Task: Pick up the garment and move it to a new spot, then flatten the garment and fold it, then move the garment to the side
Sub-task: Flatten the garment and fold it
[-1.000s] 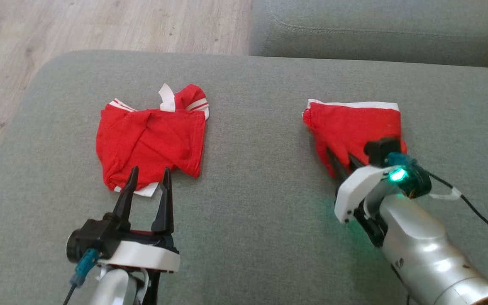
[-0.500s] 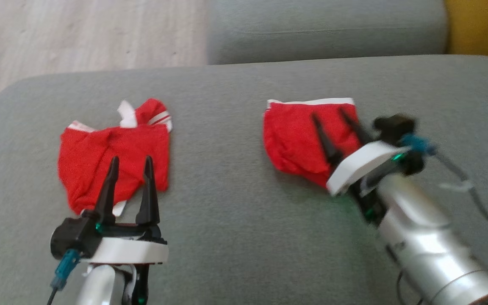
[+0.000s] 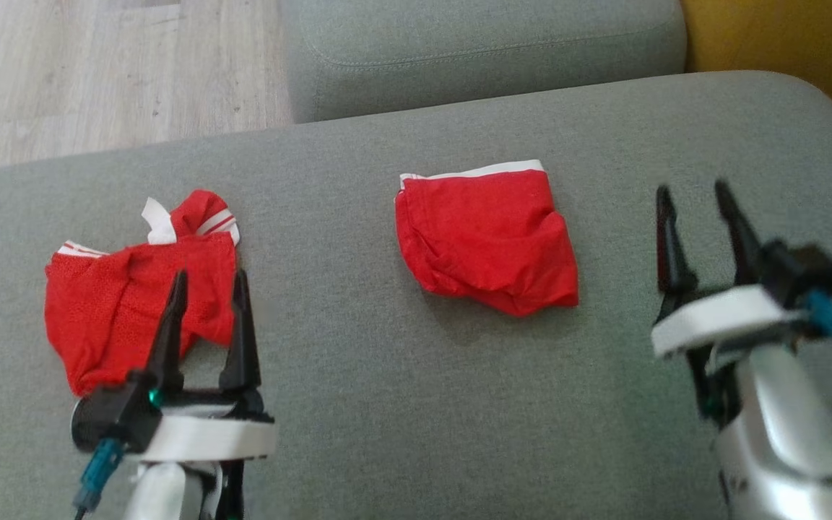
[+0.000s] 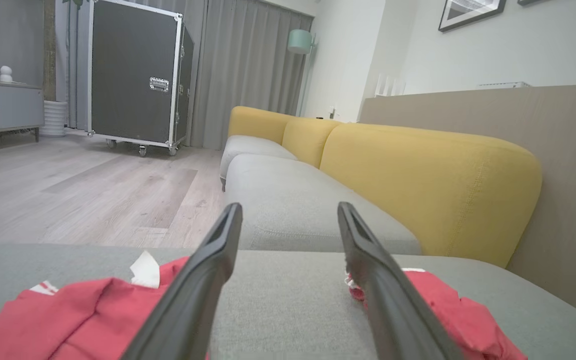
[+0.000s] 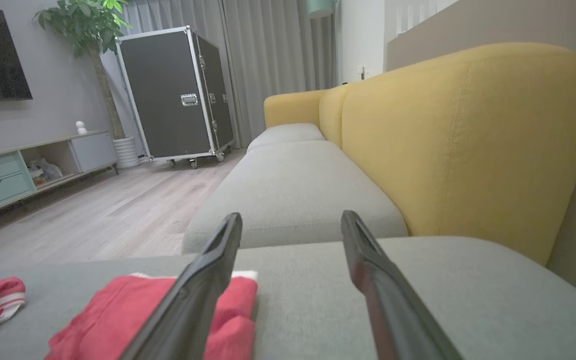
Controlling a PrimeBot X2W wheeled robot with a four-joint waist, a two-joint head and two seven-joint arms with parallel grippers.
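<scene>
Right pincer (image 3: 692,188): garment (image 3: 484,238) lies left, apart.

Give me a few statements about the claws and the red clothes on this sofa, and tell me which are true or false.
1. Two red pieces, a crumpled garment and a folded garment, lie on the grey cushion. True.
2. The right gripper is clamped on the folded garment. False: it is open and empty, off to that garment's right.
3. The left gripper is open. True.
4. The sofa's backrest is blue. False: it is yellow.
</scene>
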